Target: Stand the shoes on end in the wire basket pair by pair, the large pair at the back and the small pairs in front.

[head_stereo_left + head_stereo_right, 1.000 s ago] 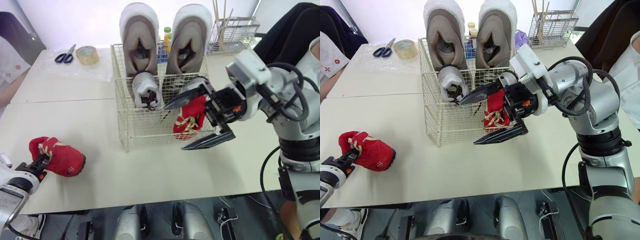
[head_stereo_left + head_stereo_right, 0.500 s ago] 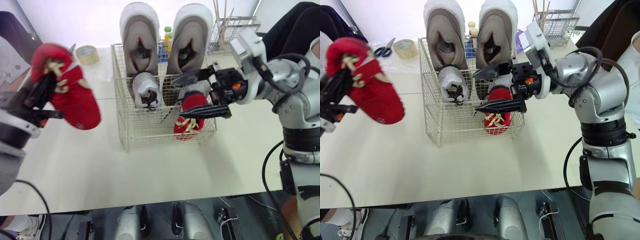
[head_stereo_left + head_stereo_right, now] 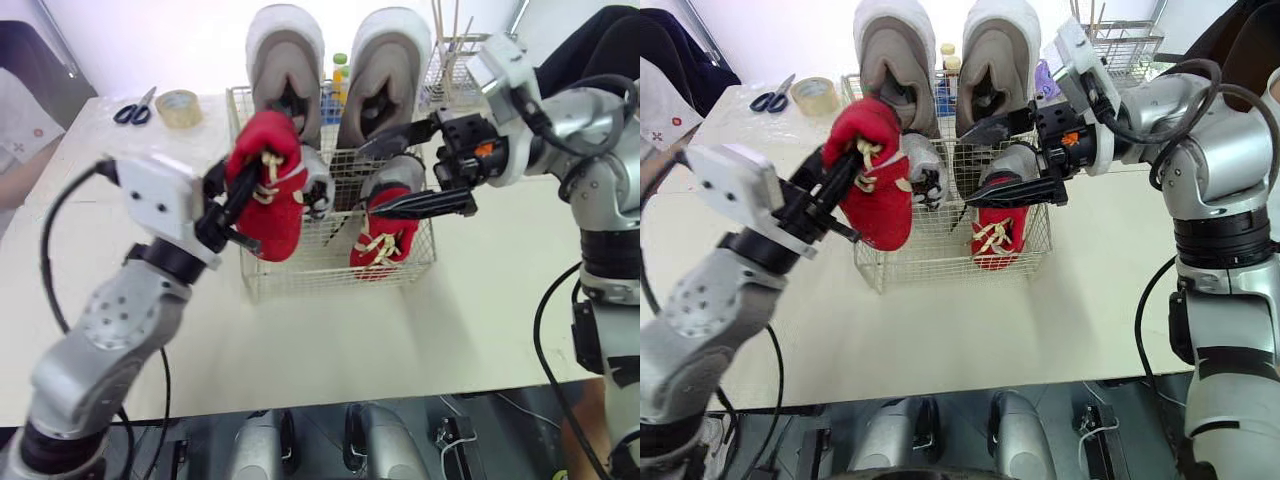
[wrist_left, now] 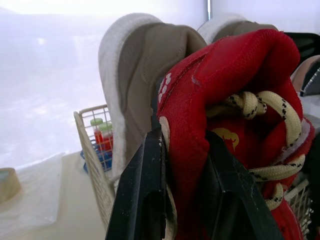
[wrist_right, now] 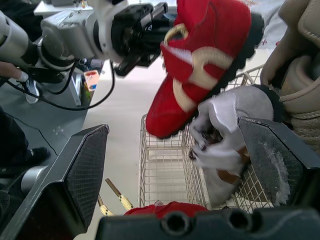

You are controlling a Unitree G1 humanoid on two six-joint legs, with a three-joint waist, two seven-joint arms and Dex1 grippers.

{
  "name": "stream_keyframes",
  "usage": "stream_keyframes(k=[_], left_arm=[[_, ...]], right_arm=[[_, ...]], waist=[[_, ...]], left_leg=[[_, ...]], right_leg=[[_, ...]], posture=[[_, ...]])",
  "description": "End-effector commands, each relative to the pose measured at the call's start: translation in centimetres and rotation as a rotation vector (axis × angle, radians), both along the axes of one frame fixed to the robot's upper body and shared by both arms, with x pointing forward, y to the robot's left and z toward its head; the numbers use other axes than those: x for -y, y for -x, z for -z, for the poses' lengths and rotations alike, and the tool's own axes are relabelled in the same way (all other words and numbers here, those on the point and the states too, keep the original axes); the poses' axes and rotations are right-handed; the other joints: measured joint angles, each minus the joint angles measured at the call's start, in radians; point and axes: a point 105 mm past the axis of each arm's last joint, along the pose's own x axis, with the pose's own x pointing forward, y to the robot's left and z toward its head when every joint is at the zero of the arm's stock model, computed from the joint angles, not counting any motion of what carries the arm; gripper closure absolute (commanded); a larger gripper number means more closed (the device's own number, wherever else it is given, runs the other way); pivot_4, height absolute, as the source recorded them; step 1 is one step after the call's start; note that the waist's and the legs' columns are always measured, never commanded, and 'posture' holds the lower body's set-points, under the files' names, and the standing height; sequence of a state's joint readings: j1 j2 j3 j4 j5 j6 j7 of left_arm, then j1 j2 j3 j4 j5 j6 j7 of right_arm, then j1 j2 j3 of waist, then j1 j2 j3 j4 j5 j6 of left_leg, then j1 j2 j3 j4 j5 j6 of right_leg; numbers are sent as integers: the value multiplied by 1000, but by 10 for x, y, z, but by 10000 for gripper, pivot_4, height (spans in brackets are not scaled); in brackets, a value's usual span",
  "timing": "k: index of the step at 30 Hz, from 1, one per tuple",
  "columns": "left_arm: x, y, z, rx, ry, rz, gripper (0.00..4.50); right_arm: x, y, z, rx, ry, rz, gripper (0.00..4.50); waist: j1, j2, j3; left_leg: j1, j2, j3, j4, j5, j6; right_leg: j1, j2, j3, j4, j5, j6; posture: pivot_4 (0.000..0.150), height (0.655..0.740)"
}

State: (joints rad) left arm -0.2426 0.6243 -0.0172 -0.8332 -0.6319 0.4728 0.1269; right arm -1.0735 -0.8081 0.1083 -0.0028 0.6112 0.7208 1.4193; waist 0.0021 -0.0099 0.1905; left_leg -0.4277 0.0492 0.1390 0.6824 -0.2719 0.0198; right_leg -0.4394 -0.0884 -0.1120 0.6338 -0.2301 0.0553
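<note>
The left gripper (image 3: 230, 203), jaws clamped on the red shoe (image 3: 268, 190), has swung it off the counter (image 3: 300, 350) to the wire basket (image 3: 300, 268) front. The right gripper (image 3: 400, 172), jaws apart, hovers by its mate (image 3: 380, 235) inside. Judging by this, only lowering remains.

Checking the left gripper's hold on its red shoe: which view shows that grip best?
The left wrist view: both fingers clamp the red shoe at its collar, close up. The eye views show the left gripper holding it at the wire basket, fingers partly hidden. The right wrist view shows it from the opposite side.
</note>
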Motion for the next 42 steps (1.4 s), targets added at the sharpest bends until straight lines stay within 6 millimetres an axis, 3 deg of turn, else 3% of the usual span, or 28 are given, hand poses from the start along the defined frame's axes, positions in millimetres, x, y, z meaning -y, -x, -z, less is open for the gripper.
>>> stream_keyframes(k=[1,12,17,19,21,26,30,37,42], left_arm=[[8,2,11,11,4,-14,37226],[13,3,37,2,8,-39,37226],[17,3,55,-59,13,-5,37226],[16,3,58,-73,10,0,31234],[13,4,60,-93,12,5,24454],[7,7,61,-119,42,-4,112],[2,14,61,-152,61,6,112],[-5,37,58,-290,173,162,112],[-20,59,49,-383,297,322,112]], right_arm=[[12,11,-9,32,35,51,0],[39,61,32,-308,125,204,0],[41,64,49,-360,111,248,0],[39,65,47,-356,97,246,0],[38,61,42,-334,71,248,0],[31,52,25,-277,-5,220,0],[30,47,-3,-250,-109,182,0],[34,57,-19,-238,-102,145,0],[36,62,-45,-214,-203,111,0]], waist=[[8,0,0],[15,0,-2],[12,0,-7],[12,1,-8],[12,1,-8],[10,1,-8],[9,2,-8],[9,1,-8],[5,3,-7]], left_leg=[[0,0,0,0,0,0],[2,0,-3,1,-5,8],[6,0,-4,1,-5,9],[7,0,-4,2,-5,9],[7,0,-4,1,-5,9],[5,0,-4,2,-5,9],[3,0,-3,2,-5,9],[2,0,-4,1,-5,10],[2,0,-4,1,-5,9]], right_leg=[[0,0,0,0,0,0],[4,-5,-3,-1,0,0],[9,-6,-3,-3,-1,-2],[10,-6,-3,-3,-2,-4],[10,-6,-3,-3,-2,-4],[8,-6,-3,-3,-2,-4],[6,-6,-2,-3,0,-1],[5,-6,-3,-3,0,-1],[4,-6,-3,-2,-1,-2]], posture=[[1500,7400],[1500,7400],[1500,7400],[1500,7400],[1500,7400],[1500,7400],[1500,7400],[1500,7400],[1500,7400]])
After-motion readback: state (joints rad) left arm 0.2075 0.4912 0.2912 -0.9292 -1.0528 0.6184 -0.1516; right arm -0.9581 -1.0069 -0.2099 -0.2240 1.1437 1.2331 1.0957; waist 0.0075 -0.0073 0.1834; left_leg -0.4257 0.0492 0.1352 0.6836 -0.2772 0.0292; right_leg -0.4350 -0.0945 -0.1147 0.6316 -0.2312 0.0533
